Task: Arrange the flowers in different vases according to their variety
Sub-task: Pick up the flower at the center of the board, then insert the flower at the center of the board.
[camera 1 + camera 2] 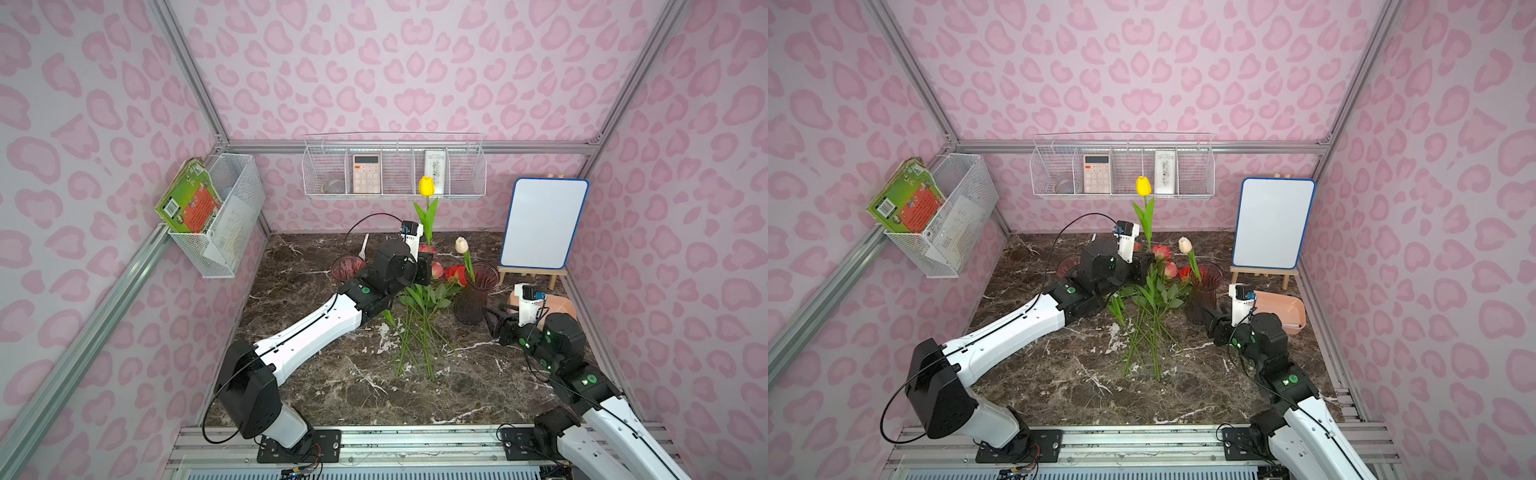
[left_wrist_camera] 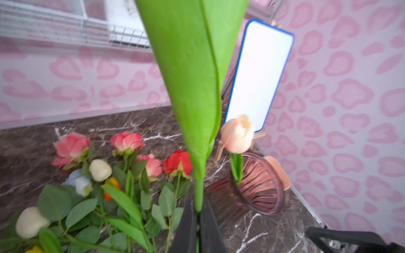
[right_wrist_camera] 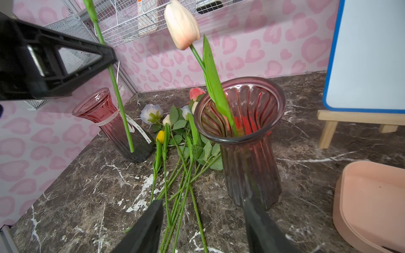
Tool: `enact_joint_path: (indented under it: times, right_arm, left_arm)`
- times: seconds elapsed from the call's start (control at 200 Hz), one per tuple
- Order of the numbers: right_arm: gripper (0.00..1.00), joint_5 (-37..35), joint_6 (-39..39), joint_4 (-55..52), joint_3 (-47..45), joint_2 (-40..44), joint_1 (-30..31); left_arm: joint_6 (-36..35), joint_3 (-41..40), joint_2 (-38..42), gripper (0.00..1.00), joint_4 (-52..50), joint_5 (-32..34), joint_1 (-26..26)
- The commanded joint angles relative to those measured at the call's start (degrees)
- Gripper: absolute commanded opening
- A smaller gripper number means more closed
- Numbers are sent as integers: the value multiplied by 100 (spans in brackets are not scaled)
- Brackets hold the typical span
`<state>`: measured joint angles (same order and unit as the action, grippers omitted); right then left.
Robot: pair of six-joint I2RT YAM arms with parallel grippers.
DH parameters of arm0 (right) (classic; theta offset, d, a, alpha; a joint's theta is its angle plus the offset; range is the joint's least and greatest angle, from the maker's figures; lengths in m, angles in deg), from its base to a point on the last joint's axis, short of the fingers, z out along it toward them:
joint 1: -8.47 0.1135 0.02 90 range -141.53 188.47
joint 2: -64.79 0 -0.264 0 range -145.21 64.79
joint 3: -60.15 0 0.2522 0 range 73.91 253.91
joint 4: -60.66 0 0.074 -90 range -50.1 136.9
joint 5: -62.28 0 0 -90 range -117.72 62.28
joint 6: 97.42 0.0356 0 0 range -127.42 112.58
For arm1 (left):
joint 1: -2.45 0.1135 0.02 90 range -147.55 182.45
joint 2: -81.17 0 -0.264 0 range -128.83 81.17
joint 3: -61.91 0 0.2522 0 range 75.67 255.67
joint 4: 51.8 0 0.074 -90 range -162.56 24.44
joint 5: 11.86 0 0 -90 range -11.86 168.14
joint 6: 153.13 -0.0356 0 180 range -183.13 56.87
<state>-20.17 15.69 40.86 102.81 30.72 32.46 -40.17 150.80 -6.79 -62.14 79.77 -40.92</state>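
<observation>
Egg-shaped cream tulip in ribbed glass vase

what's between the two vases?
The pile of loose flowers lies on the table between the banded vase and the ribbed vase holding the cream tulip, shown best in the right wrist view. The left gripper holds a yellow tulip above it.

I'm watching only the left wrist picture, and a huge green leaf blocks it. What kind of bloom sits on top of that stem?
Observer: A yellow tulip, held upright.
Operator: I see one vase. Any other?
Observer: Yes, a vase with a white neck band, nothing in it.
Operator: And the other arm?
Observer: The right arm has its jaws open and empty, beside the ribbed vase that holds the cream tulip.
</observation>
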Motion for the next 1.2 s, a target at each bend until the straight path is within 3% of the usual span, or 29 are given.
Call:
enact_joint_path:
  times: [0.0, 0.38, 0.52, 0.85, 0.965, 1.01, 1.195]
  right_arm:
    - [61, -70, 96, 44, -25, 68, 0]
    - [62, -66, 228, -12, -67, 141, -6]
    - [61, -17, 243, -27, -78, 102, -8]
    - [62, 7, 219, -64, -115, 83, -8]
    - [62, 9, 211, -62, -135, 68, -13]
    - [62, 18, 200, -64, -138, 73, -11]
    - [62, 79, 189, -28, -161, 1, -17]
  left_arm:
    - [-283, 104, -11, 0, 921, 77, -190]
    - [-674, 1527, -1375, 0, 1871, -192, -628]
    - [-704, 2063, -1972, 0, 1776, -383, -664]
    - [-780, 1909, -2476, 0, 1999, -434, -677]
    - [-587, 1589, -2226, 42, 1945, -601, -674]
    - [-535, 1395, -2025, 54, 1939, -705, -685]
    - [-583, 622, -975, 73, 1464, -681, -708]
